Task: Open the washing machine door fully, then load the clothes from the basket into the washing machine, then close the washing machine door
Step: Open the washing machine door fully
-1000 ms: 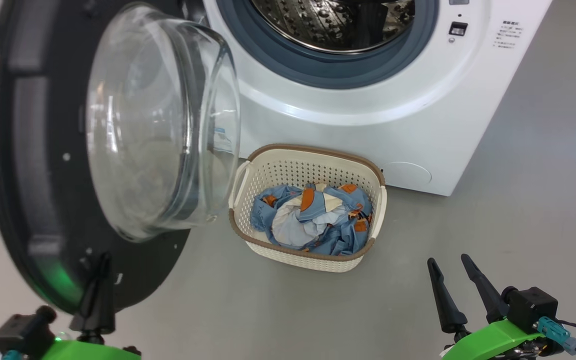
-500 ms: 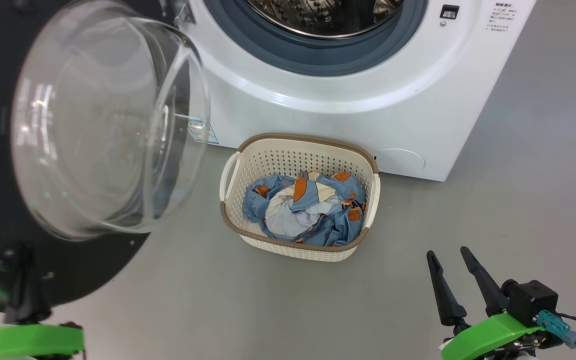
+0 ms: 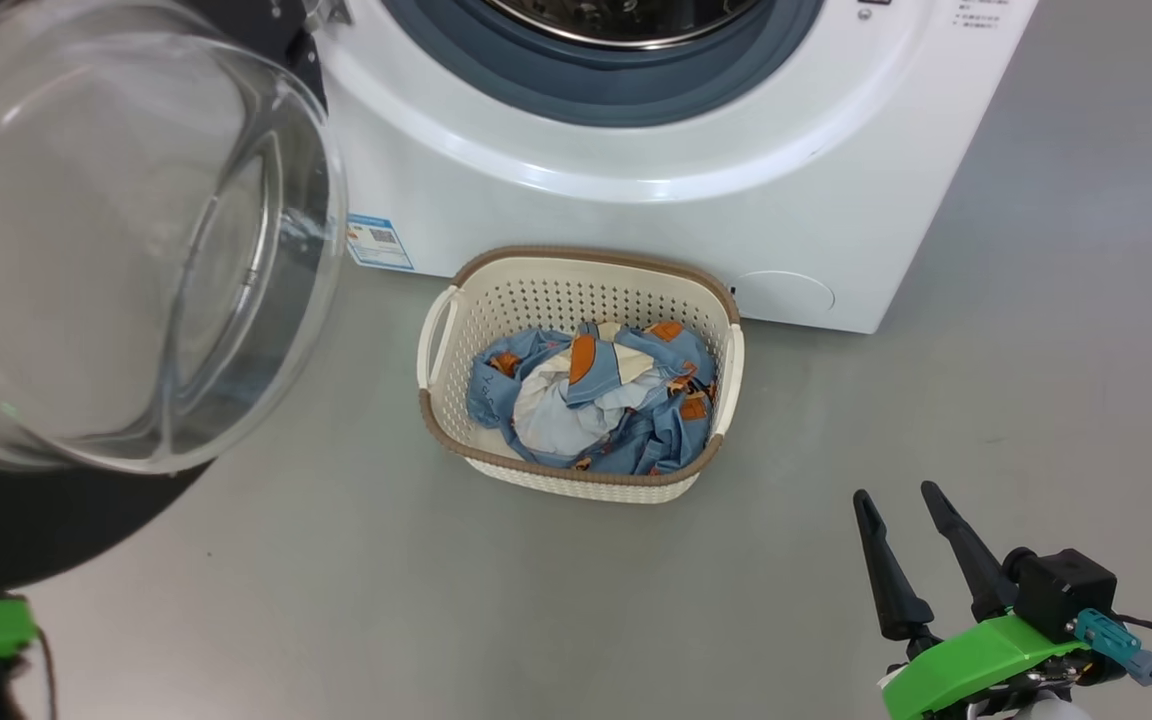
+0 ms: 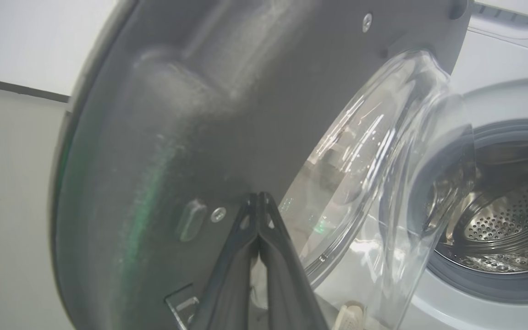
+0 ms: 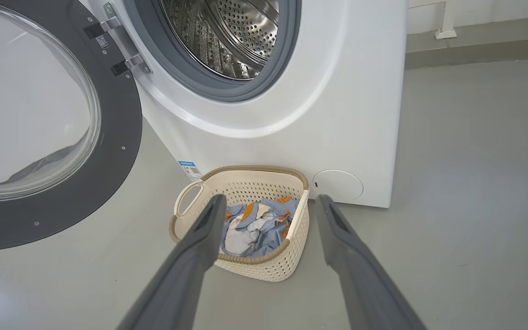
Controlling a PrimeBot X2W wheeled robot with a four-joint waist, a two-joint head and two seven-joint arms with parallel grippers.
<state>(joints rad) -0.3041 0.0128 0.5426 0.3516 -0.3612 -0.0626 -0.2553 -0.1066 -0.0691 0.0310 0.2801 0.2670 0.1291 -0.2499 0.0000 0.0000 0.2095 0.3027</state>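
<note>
Most of the head view is smooth grey floor [image 3: 336, 580], bare and faintly glossy. The white washer [image 3: 636, 230] stands at the top with its grey gasket [image 3: 596, 90] exposed and a blue label [image 3: 378, 240] low on its front. The door [image 3: 126, 250] hangs swung out at the left, its clear bowl bulging toward the camera. The basket [image 3: 576, 475] sits on the floor just in front of the washer, and the clothes [image 3: 596, 400] lie crumpled inside it. The right gripper [image 3: 893, 492] hovers at the lower right, well apart from the basket, fingers spread and empty.

From the left wrist, the left gripper [image 4: 258, 195] is clenched, its two fingers pressed together with nothing between them. Their tips are right at the door's dark inner face beside a small screw [image 4: 218, 214]; whether they touch it I cannot tell. A pale wall [image 4: 25, 41] with a dark line along it lies beyond the door's edge.

From the right wrist, the spread fingers frame the basket on the floor below. The steel drum [image 5: 227, 32] shows through the open mouth, the door's hinge [image 5: 122, 46] is at its left, and a grey skirting [image 5: 475, 46] runs along the far wall.
</note>
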